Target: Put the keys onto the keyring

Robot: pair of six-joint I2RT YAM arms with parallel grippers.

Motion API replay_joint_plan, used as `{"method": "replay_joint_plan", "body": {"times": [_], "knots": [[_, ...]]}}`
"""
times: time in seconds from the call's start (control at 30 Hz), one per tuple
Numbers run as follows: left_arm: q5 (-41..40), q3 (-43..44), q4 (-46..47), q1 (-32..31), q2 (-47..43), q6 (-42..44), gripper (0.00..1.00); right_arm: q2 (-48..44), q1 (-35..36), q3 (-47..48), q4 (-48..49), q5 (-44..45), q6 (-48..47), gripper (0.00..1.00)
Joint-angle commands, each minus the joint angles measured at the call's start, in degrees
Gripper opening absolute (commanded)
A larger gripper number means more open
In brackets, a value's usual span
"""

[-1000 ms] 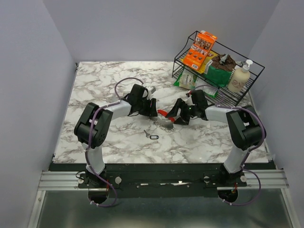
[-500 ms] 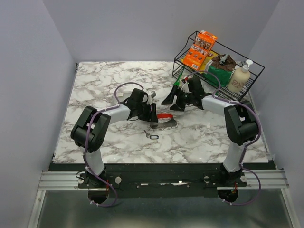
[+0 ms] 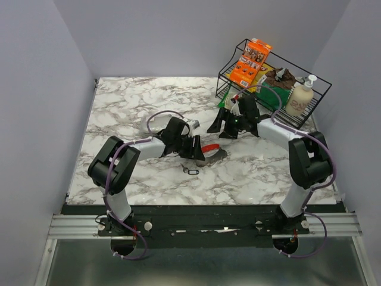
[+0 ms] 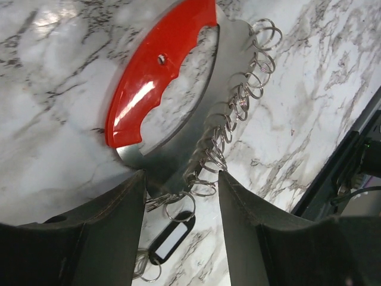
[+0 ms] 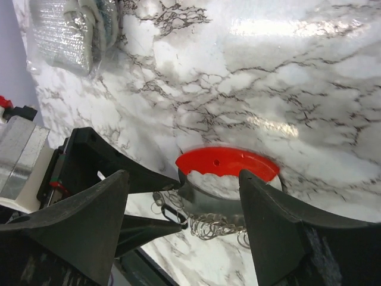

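The keyring, a red curved handle on a silver crescent plate with several wire rings, lies flat on the marble. It also shows in the left wrist view and the right wrist view. The key, with its dark oval head, lies just near of the keyring's left end. My left gripper is open, and in its wrist view the jaws stand either side of the plate's end and its last rings. My right gripper is open and empty, behind the keyring and raised above it.
A black wire rack with an orange box, green packets and a soap bottle stands at the back right, close behind my right arm. A silver packet lies behind my left gripper.
My right gripper has left the keyring and pulled back toward the rack. My left gripper has moved nearer and to the right, up to the keyring's left end. The keyring shifted slightly.
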Motion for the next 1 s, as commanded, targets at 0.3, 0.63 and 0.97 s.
{"method": "replay_joint_plan", "body": {"times": [0.3, 0.63, 0.97], "knots": [[7.83, -0.17, 10.31, -4.38, 1.12, -5.18, 0.59, -13.54, 0.25, -5.21, -13.32, 14.54, -9.97, 0.77], [8.64, -0.70, 14.37, -3.76, 0.68, -6.86, 0.58, -15.48, 4.29, -5.92, -19.31, 22.44, -13.84, 0.65], [6.53, -1.05, 8.31, 2.30, -1.87, -3.70, 0.58, -10.12, 10.89, -2.23, -23.26, 25.88, -13.32, 0.50]]}}
